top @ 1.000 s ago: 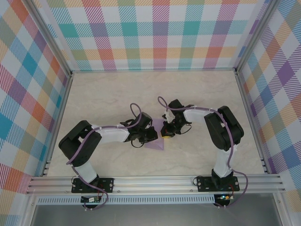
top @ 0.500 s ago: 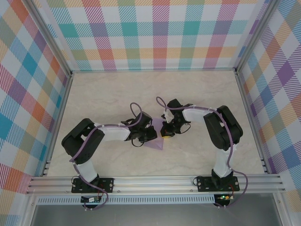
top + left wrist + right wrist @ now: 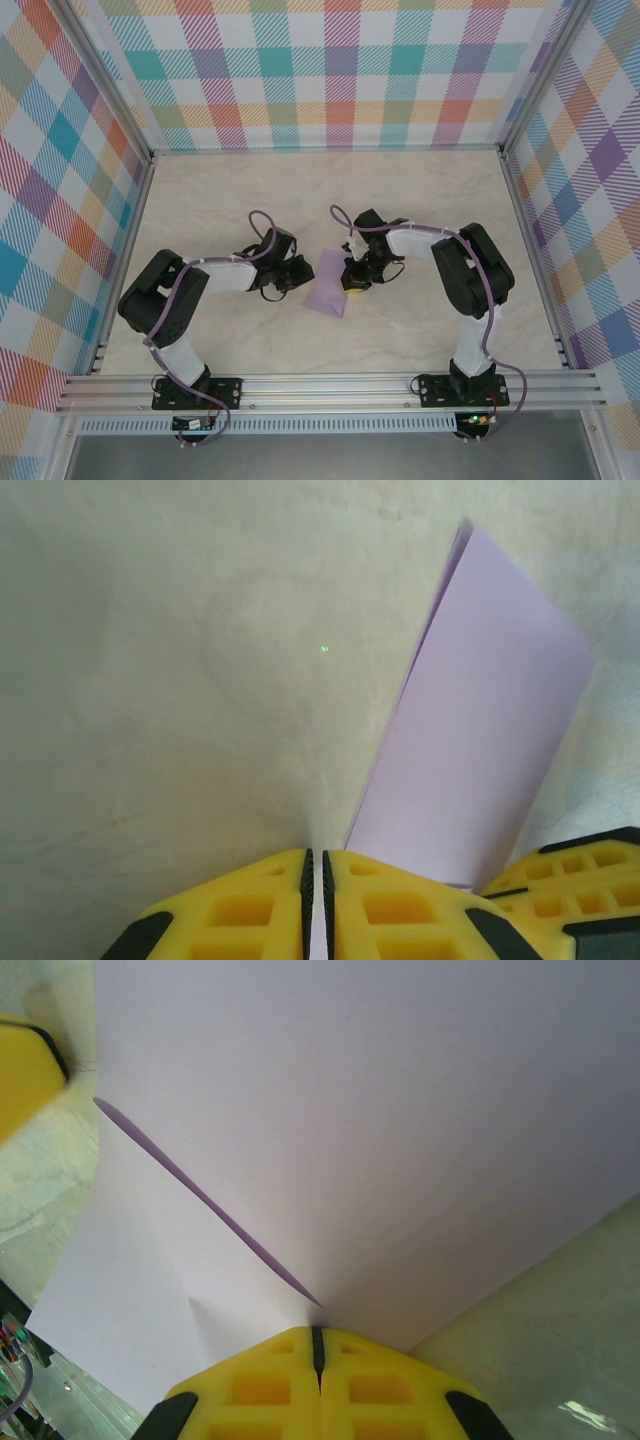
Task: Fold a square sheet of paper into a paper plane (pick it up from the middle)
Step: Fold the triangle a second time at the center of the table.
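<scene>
Pinching lilac paper (image 3: 328,287) by its edge, right jaws closed — left jaws near-shut beside; table (image 3: 210,200) open around

The pale, marble-patterned table (image 3: 430,200) carries one folded sheet of lilac paper (image 3: 328,284). It lies around the table's middle, a little nearer the near edge, well clear of both side edges.

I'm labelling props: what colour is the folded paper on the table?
Plain pale lilac-purple; the folded paper shows best in the left wrist view.
</scene>
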{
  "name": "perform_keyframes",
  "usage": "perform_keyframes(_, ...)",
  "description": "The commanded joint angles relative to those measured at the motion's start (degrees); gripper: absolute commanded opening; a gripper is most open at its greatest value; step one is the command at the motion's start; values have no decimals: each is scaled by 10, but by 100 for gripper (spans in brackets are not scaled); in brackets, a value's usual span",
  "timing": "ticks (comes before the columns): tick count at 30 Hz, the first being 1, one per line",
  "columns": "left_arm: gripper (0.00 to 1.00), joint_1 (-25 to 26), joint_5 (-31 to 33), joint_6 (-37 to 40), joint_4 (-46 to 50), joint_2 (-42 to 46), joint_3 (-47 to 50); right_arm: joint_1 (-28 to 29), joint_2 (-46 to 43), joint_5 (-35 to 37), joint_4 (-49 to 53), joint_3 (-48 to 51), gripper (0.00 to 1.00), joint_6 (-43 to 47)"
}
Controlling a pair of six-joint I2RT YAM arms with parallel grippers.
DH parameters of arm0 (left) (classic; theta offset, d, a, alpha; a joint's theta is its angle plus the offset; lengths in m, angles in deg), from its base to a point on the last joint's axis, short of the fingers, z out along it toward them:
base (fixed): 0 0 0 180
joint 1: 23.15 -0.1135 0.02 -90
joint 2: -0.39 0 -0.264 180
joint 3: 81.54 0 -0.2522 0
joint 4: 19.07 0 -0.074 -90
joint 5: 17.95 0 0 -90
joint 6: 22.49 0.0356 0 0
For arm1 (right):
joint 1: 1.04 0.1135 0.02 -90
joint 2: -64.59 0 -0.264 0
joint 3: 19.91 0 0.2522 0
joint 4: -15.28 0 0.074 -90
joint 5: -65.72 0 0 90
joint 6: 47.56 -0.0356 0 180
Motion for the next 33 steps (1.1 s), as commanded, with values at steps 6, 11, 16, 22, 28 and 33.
perform_keyframes(6,13,29,-37,4,-34,59,20,-3,40,111,43,24,0,14)
perform_keyframes(11,12,62,-40,5,-26,4,-12,-3,37,101,39,23,0,17)
perform_keyframes(16,10,66,-26,4,-21,-38,-22,-3,30,92,36,23,0,20)
perform_keyframes(22,6,66,-3,-4,-3,-56,-8,-3,1,60,30,9,1,23)
perform_keyframes(28,5,73,16,-11,20,-51,11,1,-79,-1,6,-3,3,-11)
perform_keyframes(33,4,83,24,-20,28,-48,16,29,-124,7,-12,29,4,-77)
